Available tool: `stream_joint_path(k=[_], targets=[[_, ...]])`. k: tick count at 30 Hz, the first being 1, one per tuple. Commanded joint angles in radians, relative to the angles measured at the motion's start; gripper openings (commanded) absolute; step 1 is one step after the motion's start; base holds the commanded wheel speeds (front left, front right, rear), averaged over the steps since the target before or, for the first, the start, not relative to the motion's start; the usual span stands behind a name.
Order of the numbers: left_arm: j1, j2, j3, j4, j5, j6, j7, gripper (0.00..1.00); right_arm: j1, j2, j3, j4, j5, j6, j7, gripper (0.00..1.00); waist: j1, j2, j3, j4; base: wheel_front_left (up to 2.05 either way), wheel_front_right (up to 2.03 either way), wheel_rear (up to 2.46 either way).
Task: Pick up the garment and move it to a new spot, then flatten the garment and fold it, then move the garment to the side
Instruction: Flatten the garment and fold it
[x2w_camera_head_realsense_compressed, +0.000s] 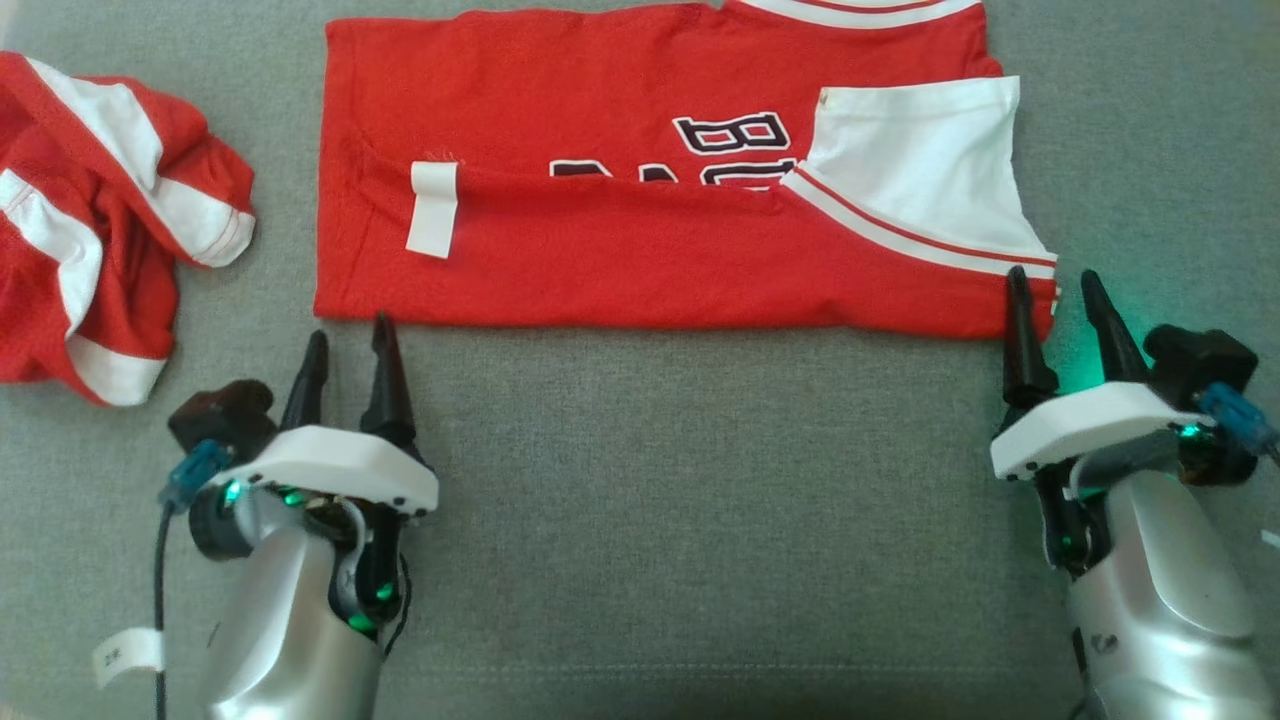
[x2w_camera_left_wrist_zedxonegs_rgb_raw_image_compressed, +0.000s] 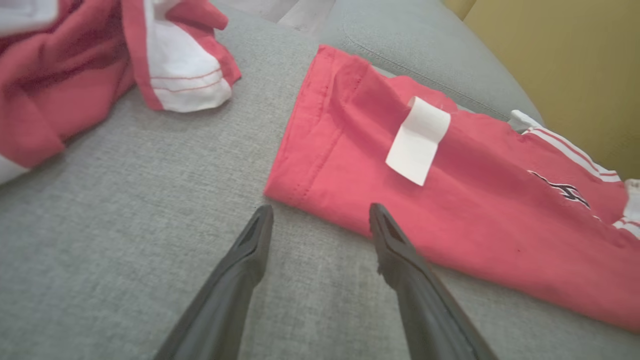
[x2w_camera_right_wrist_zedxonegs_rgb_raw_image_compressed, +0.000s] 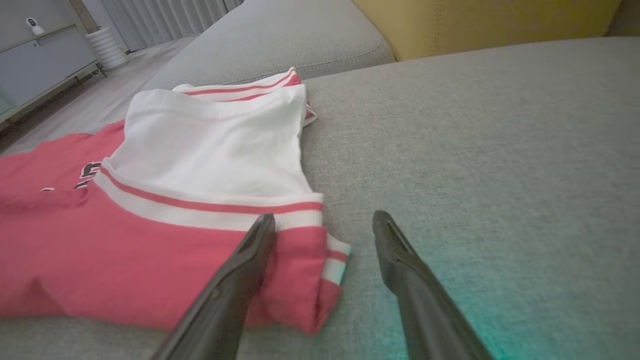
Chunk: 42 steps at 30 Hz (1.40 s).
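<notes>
Two pincers are gaping apart, holding nothing. The garment (x2w_camera_head_realsense_compressed: 620, 250) is lying just ahead, stretching sideways from the left pincer (x2w_camera_head_realsense_compressed: 349, 331) to the right pincer (x2w_camera_head_realsense_compressed: 1052, 275).

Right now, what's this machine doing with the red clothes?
A two-armed robot is folding a red jersey with white trim, which lies folded lengthwise on the grey fabric cushion. Its left gripper and right gripper sit open at the jersey's two near corners, gripping nothing. A second, crumpled red-and-white garment lies to the left.
</notes>
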Motion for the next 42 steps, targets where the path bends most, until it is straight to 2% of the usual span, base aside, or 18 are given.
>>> stream_joint_path(k=[1, 8, 9, 10, 11, 12, 13, 23, 35, 42], targets=[[-0.004, 0.022, 0.019, -0.033, -0.002, 0.008, -0.007, 1.00, -0.007, 0.013, 0.011, -0.042, 0.007, 0.006, 0.009, 1.00, 0.0000, 0.0000, -0.002, 0.001, 0.00, 0.00, 0.00], [-0.003, 0.022, 0.008, -0.025, -0.005, 0.014, -0.007, 1.00, 0.013, 0.018, 0.067, -0.042, 0.007, 0.006, 0.075, 1.00, 0.0000, 0.0000, -0.004, 0.003, 0.00, 0.00, 0.00], [-0.003, 0.022, 0.009, -0.022, -0.004, 0.014, -0.007, 1.00, 0.016, 0.018, 0.077, -0.041, 0.009, 0.006, 0.086, 0.90, 0.0000, 0.0000, -0.005, 0.003, 0.00, 0.00, 0.00], [-0.003, 0.022, 0.010, -0.019, -0.005, 0.014, -0.007, 1.00, 0.019, 0.019, 0.086, -0.039, 0.008, 0.006, 0.098, 0.74, 0.0000, 0.0000, -0.006, 0.003, 0.00, 0.00, 0.00], [-0.003, 0.022, 0.011, -0.017, -0.004, 0.014, -0.007, 1.00, 0.022, 0.019, 0.092, -0.039, 0.008, 0.006, 0.105, 0.36, 0.0000, 0.0000, -0.006, 0.003, 0.00, 0.00, 0.00], [-0.003, 0.022, 0.012, -0.013, -0.005, 0.014, -0.007, 1.00, 0.025, 0.019, 0.096, -0.038, 0.006, 0.006, 0.113, 0.05, 0.0000, 0.0000, -0.007, 0.003, 0.00, 0.00, 0.00], [-0.003, 0.022, 0.012, -0.010, -0.006, 0.014, -0.007, 1.00, 0.028, 0.019, 0.098, -0.036, 0.003, 0.006, 0.122, 0.00, 0.0000, 0.0000, -0.009, 0.002, 0.00, 0.00, 0.00], [-0.012, 0.022, 0.019, 0.012, -0.002, 0.008, -0.007, 1.00, 0.011, 0.011, 0.063, -0.058, -0.016, 0.006, 0.112, 0.00, 0.0000, 0.0000, -0.014, -0.010, 0.00, 0.00, 0.00], [-0.071, 0.022, 0.044, 0.040, -0.057, -0.063, -0.007, 1.00, -0.047, -0.010, 0.091, -0.115, -0.016, 0.006, 0.137, 0.00, 0.0000, 0.0000, 0.000, -0.043, 0.00, 0.00, 0.00], [-0.098, 0.022, 0.066, 0.098, -0.025, -0.050, -0.007, 1.00, -0.055, -0.001, 0.119, -0.129, -0.007, 0.006, 0.140, 0.00, 0.0000, 0.0000, 0.022, -0.055, 0.00, 0.00, 0.00]])
